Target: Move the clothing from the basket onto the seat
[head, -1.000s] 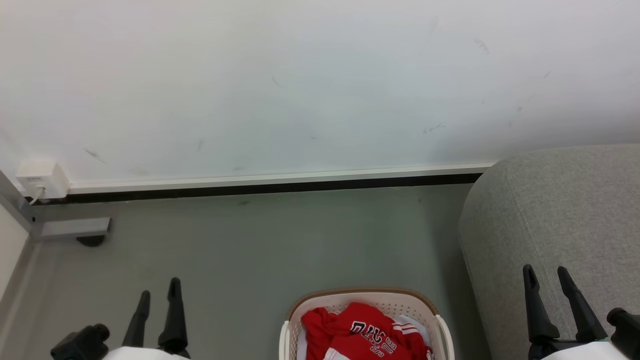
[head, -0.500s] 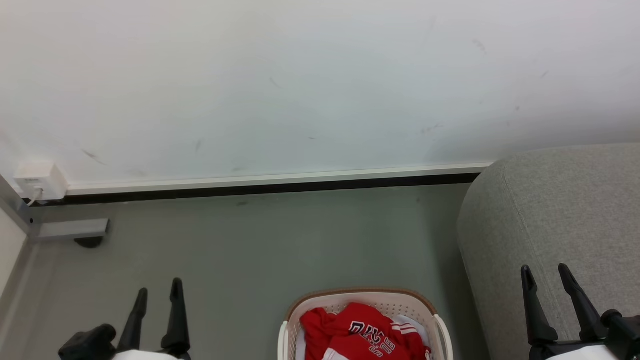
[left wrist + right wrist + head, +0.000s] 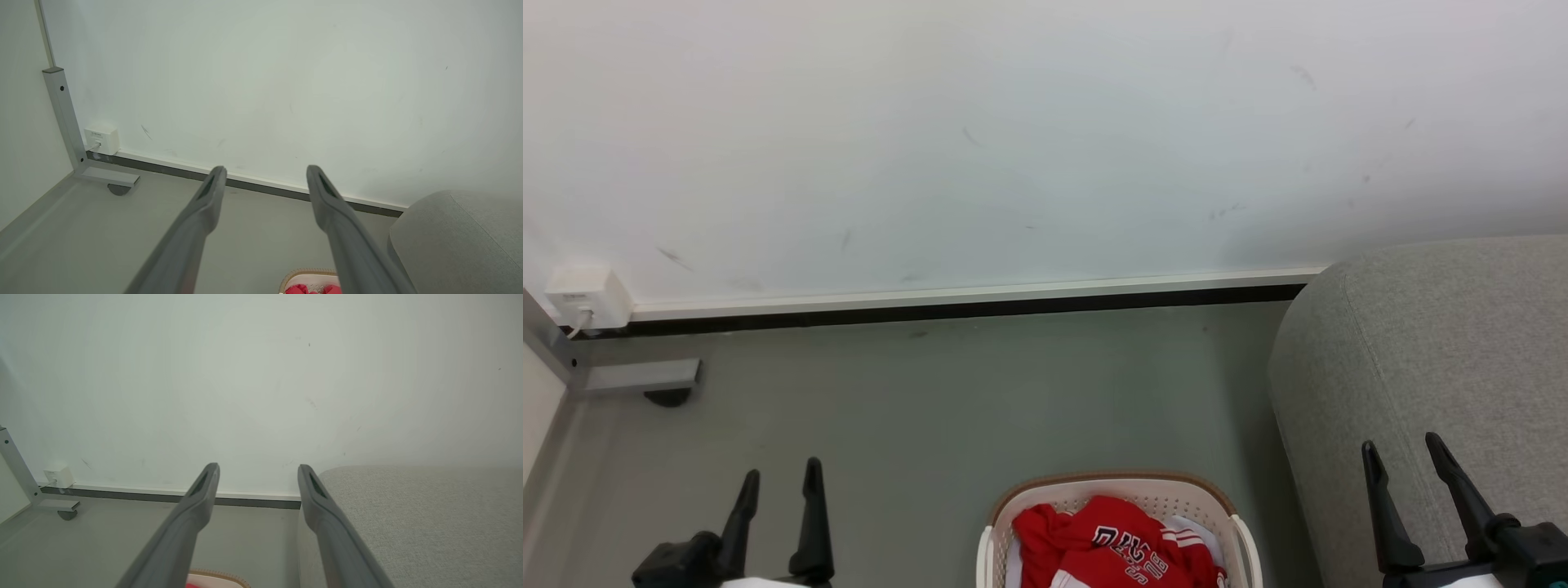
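While the clothing lies bunched inside the basket on the floor, both pincers hang empty, each with its 2 fingers spread wide; the left gripper is over bare floor, well apart from the basket; the right gripper shows against the seat, which stands just beside the basket, at the wall.

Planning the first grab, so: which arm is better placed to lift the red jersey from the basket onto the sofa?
Right, likely. Both are open and empty, but the right pincer is at the sofa and slightly nearer the basket holding the jersey than the left pincer.
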Robot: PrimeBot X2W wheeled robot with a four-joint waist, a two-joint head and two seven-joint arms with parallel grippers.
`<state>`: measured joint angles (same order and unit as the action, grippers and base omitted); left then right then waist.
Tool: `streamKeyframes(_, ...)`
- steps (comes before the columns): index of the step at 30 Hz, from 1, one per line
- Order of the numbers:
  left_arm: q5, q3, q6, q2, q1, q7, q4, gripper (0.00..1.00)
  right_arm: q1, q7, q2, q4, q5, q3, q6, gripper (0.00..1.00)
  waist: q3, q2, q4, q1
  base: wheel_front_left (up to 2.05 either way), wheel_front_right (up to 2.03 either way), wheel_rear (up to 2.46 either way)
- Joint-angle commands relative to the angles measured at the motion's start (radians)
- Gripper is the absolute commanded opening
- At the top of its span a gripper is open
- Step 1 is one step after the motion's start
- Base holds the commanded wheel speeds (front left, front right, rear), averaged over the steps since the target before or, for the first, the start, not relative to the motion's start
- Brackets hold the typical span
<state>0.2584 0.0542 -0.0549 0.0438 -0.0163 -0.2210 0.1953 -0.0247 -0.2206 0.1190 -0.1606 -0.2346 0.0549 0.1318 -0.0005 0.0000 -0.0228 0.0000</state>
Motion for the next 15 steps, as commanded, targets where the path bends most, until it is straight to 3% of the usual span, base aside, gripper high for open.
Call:
streamKeyframes(1,-0.025,0.003,0.001,0.009,0.006,-0.008,-0.003,1.0,0.008,-0.008,0.006,0.009,0.022,0.002,-0.002,1.0,0.0,0.0,0.0,0.0,0.0,0.0,0.0)
streamKeyframes(15,-0.123,0.005,0.0,0.01,0.014,-0.034,-0.009,1.0,0.017,-0.035,0.003,0.002,0.103,0.0,-0.002,1.0,-0.005,0.0,0.0,0.0,0.0,0.0,0.0)
